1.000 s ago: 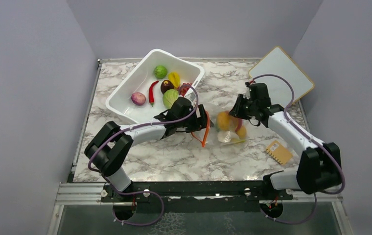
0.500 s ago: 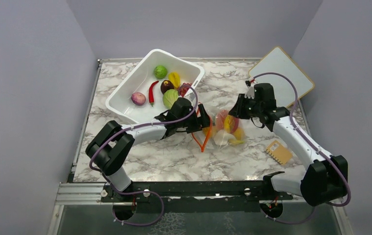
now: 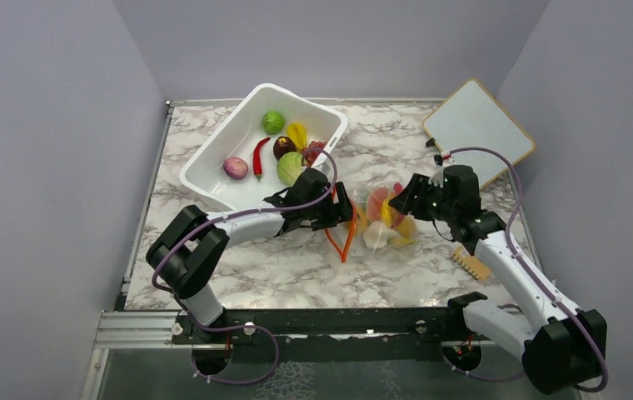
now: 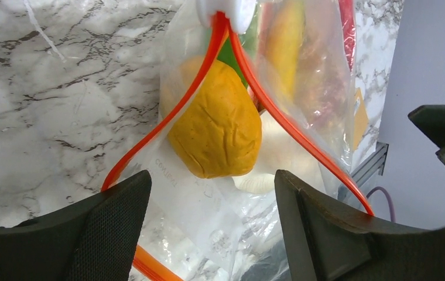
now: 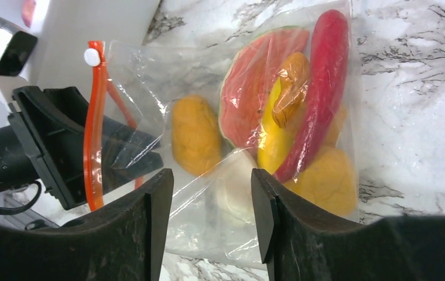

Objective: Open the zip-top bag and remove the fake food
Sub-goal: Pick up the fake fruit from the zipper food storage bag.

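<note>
The zip-top bag (image 3: 382,220) lies at the table's middle, its orange-red zip strip (image 3: 347,236) spread open toward my left gripper (image 3: 343,208). In the left wrist view that gripper (image 4: 211,234) is open, its jaws wide apart at the bag's mouth (image 4: 267,76), with a round orange fruit (image 4: 217,126) just ahead. My right gripper (image 3: 409,200) is open at the bag's right side; in its wrist view (image 5: 211,222) loose plastic lies between the jaws. Inside the bag (image 5: 150,76) I see a watermelon slice (image 5: 249,111), a banana (image 5: 273,149), two oranges (image 5: 195,136) and a long red piece (image 5: 322,82).
A white tub (image 3: 238,125) with green, purple and red vegetables stands at the back left, close behind my left arm. A white board (image 3: 480,125) leans at the back right. A tan spiral notebook (image 3: 473,260) lies by my right forearm.
My right arm has swung toward the near right and its gripper has risen at the bag's right side. The bag has shifted and turned a little. The left gripper has barely moved.
</note>
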